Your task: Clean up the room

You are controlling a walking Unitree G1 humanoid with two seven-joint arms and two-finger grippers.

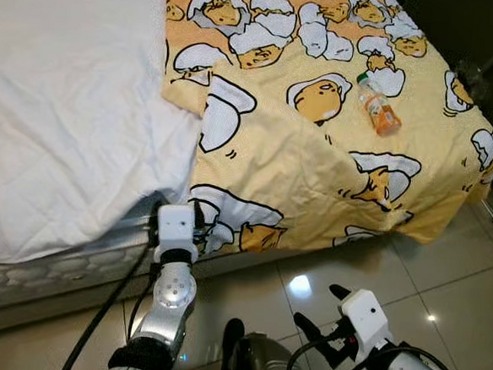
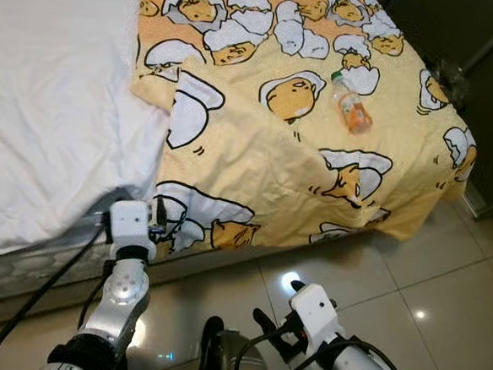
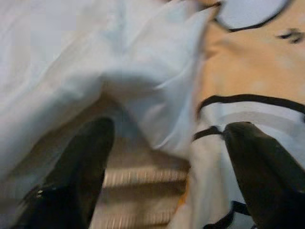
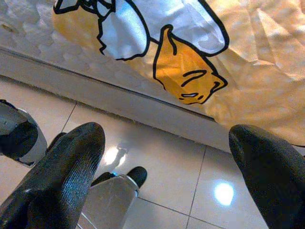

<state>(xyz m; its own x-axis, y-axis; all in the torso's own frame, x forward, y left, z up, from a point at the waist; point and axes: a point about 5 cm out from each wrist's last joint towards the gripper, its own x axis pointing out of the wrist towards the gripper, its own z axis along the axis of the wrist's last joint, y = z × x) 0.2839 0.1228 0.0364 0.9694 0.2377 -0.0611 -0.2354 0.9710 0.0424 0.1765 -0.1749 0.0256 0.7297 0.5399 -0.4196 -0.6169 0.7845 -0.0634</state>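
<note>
There's a little plastic bottle point(image 1: 378, 105) with orange drink and a green cap lying on its side on the yellow cartoon blanket point(image 1: 308, 155), toward the far right part of the bed, long axis running roughly away from the robot with the cap end pointing to the far side. To the left the white duvet point(image 1: 66, 105) overlaps the blanket's edge, and the left gripper point(image 3: 167, 157) is right up at the bed's side where the two meet, fingers spread apart with nothing pinched between them. The right gripper point(image 4: 167, 157) hangs low over the shiny tile floor point(image 1: 443, 283) near the foot of the bed, also wide open and empty.
</note>
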